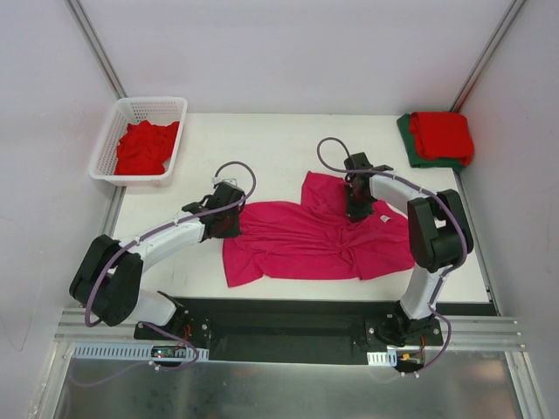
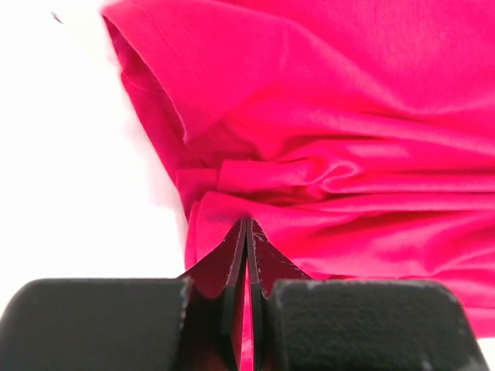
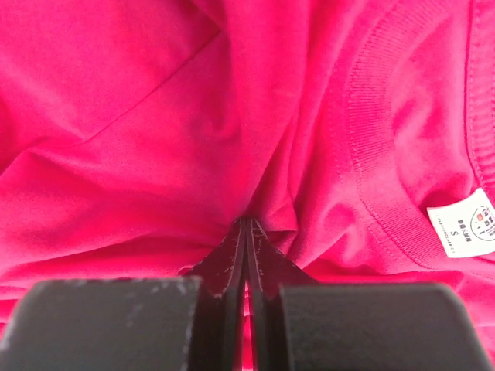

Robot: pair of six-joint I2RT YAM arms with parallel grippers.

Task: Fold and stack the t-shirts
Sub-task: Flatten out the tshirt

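Observation:
A magenta-pink t-shirt (image 1: 306, 237) lies crumpled across the middle of the table. My left gripper (image 1: 229, 223) is shut on a pinch of the shirt's left edge (image 2: 255, 209), with cloth between the fingers. My right gripper (image 1: 359, 208) is shut on a fold of the same shirt (image 3: 193, 154) near its collar, beside the small white neck label (image 3: 464, 224). A folded red shirt (image 1: 442, 135) lies on a folded dark green shirt (image 1: 409, 133) at the far right corner. More red shirts (image 1: 146, 147) lie bunched in the basket.
A white plastic lattice basket (image 1: 117, 124) stands at the far left corner. White walls enclose the table at the back and both sides. A black base strip (image 1: 297, 307) runs along the near edge.

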